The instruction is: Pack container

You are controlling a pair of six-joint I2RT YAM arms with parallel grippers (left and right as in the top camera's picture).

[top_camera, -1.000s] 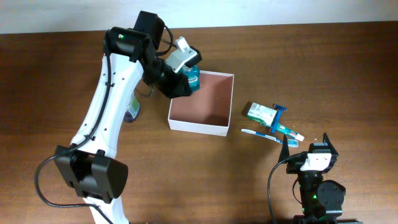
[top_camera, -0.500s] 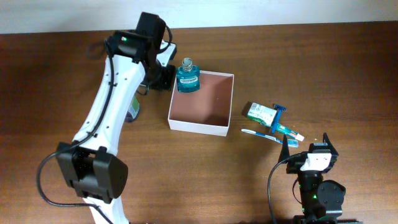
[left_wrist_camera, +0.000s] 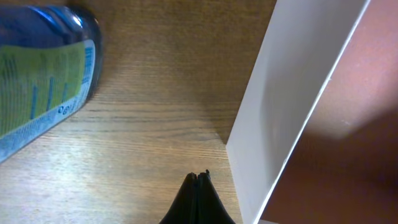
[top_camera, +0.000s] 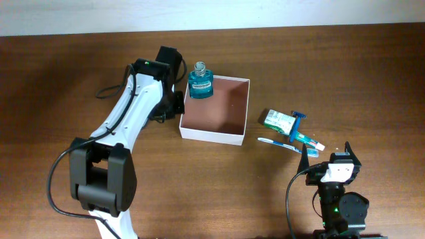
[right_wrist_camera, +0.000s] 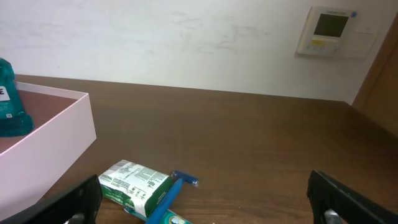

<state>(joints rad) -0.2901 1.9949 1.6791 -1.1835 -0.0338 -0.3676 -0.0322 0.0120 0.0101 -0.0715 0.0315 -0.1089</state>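
The container [top_camera: 212,135] is a square white-walled box with a reddish-brown inside, at mid table. A teal mouthwash bottle [top_camera: 200,81] stands upright in its far left corner. My left gripper [top_camera: 175,107] is just outside the container's left wall. In the left wrist view its jaws [left_wrist_camera: 198,178] are shut and empty, low over the wood beside the white wall [left_wrist_camera: 280,112]. My right gripper [top_camera: 327,155] is open and empty near the front edge. In the right wrist view [right_wrist_camera: 208,198] it faces the far wall, with the container [right_wrist_camera: 56,134] and the bottle [right_wrist_camera: 9,99] at the left edge.
A green box [top_camera: 279,120], a blue razor [top_camera: 297,125], a toothbrush [top_camera: 273,142] and a toothpaste tube [top_camera: 309,140] lie right of the container. A bluish bottle [left_wrist_camera: 43,81] lies on the table left of the container, partly under my left arm [top_camera: 141,119].
My left gripper let go of the mouthwash bottle, which now stands in the container's corner. The gripper drew back left, came down outside the left wall and shut. The right arm has not moved.
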